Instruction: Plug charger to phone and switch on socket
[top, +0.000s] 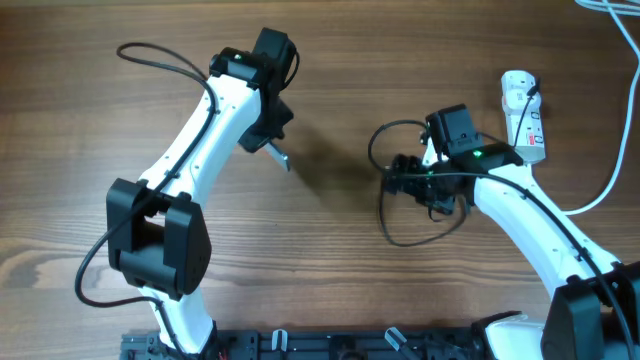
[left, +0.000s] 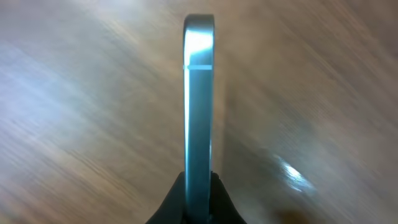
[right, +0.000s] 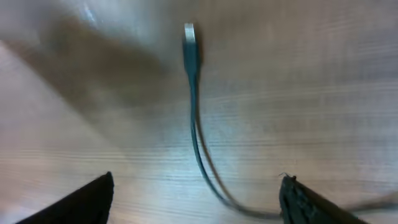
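My left gripper (top: 268, 138) is shut on the phone (top: 279, 155) and holds it edge-on above the table. In the left wrist view the phone (left: 199, 93) shows only as a thin bluish edge rising from the jaws (left: 198, 186). The charger, a thin black cable (top: 383, 215), loops on the table by my right gripper (top: 398, 178). In the right wrist view the cable (right: 198, 143) runs between the open jaws (right: 196, 199), and its plug tip (right: 189, 34) lies on the wood ahead. The white socket (top: 523, 115) lies at the right rear with a black plug in it.
A thicker white lead (top: 628, 110) curves along the right edge by the socket. A dark rail (top: 330, 345) runs along the table's front edge between the arm bases. The table is brown wood (top: 330, 240).
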